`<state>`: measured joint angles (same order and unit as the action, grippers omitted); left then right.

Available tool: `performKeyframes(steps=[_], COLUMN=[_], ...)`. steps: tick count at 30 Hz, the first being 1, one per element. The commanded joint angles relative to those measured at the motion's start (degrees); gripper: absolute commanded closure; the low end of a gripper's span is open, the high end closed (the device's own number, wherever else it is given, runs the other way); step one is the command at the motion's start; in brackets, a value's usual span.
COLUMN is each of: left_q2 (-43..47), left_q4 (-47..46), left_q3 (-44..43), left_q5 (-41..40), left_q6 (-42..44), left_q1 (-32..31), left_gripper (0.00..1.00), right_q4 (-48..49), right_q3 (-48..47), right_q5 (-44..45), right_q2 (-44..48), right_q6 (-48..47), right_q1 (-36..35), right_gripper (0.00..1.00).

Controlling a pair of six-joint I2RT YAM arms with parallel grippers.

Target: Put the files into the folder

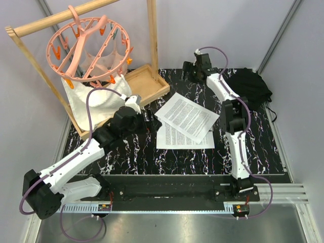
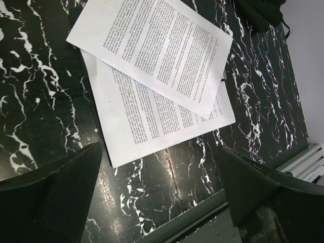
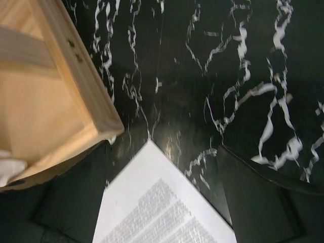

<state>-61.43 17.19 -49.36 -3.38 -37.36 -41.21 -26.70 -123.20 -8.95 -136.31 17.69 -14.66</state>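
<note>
By the wooden tray [image 1: 152,83] at the left, the left gripper [image 2: 159,152] hangs over the table [image 1: 126,157], fingers spread and holding nothing. Just to its right the files [image 1: 186,121] lie flat mid-table, the top sheet skewed across the lower one. At the far edge the right gripper [image 3: 162,152] is likewise released, above the top sheet's corner. Far right sits what looks like a black fabric bundle [image 1: 250,86].

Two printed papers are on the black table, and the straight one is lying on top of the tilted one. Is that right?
Not quite. The tilted paper lies on top of the straight paper, covering its far part. The top external view shows this. Both are printed and on the black table.
</note>
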Motion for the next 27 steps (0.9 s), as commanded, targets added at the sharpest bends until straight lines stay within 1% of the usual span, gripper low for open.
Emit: performKeyframes(steps=[1, 2, 4, 6, 9, 12, 18, 19, 21, 22, 27], left_q2=[2.5, 2.6, 2.4, 2.2, 2.1, 2.5, 2.8, 2.7, 2.5, 2.5, 0.7], left_q4=[1.5, 1.4, 1.1, 1.2, 1.1, 1.0, 1.1, 1.1, 1.4, 1.4, 1.0], left_q3=[0.8, 0.9, 1.0, 1.0, 0.9, 1.2, 0.8, 0.8, 0.6, 0.5, -0.1], left_q5=[4.4, 5.0, 6.3, 6.9, 8.2, 9.3, 10.8, 11.1, 11.4, 11.5, 12.8], left_q6=[3.1, 3.3, 3.5, 4.0, 4.8, 5.0, 5.4, 5.4, 5.3, 5.2, 4.7], left_q1=[1.9, 2.3, 2.8, 3.3, 4.4, 5.5, 7.0, 7.1, 7.4, 7.5, 8.5], left_gripper=[0.02, 0.02, 0.02, 0.02, 0.02, 0.02, 0.02, 0.02, 0.02, 0.02, 0.02], right_q4=[-4.2, -5.8, -6.3, -6.3, -6.3, -6.3, -4.9, -4.4, -1.1, 0.1, 8.0], right_q3=[-16.8, -19.2, -23.0, -23.9, -22.8, -19.6, -10.1, -6.8, -2.9, 1.2, 14.4], right_q5=[1.6, 1.5, 1.1, 0.5, 0.8, 0.1, -2.2, -2.9, -5.2, -6.2, -11.4], right_q2=[-9.7, -13.1, -15.4, -17.1, -17.4, -16.5, -12.2, -10.7, -8.7, -6.8, -1.2], right_q6=[4.2, 5.7, 7.0, 8.4, 8.8, 9.5, 9.4, 9.6, 10.2, 10.2, 10.8], right_q1=[-0.6, -0.7, -1.2, -1.7, -2.8, -3.5, -4.8, -4.7, -5.0, -5.1, -5.8], right_gripper=[0.08, 0.09, 0.12, 0.17, 0.2, 0.21, 0.22, 0.22, 0.23, 0.23, 0.25])
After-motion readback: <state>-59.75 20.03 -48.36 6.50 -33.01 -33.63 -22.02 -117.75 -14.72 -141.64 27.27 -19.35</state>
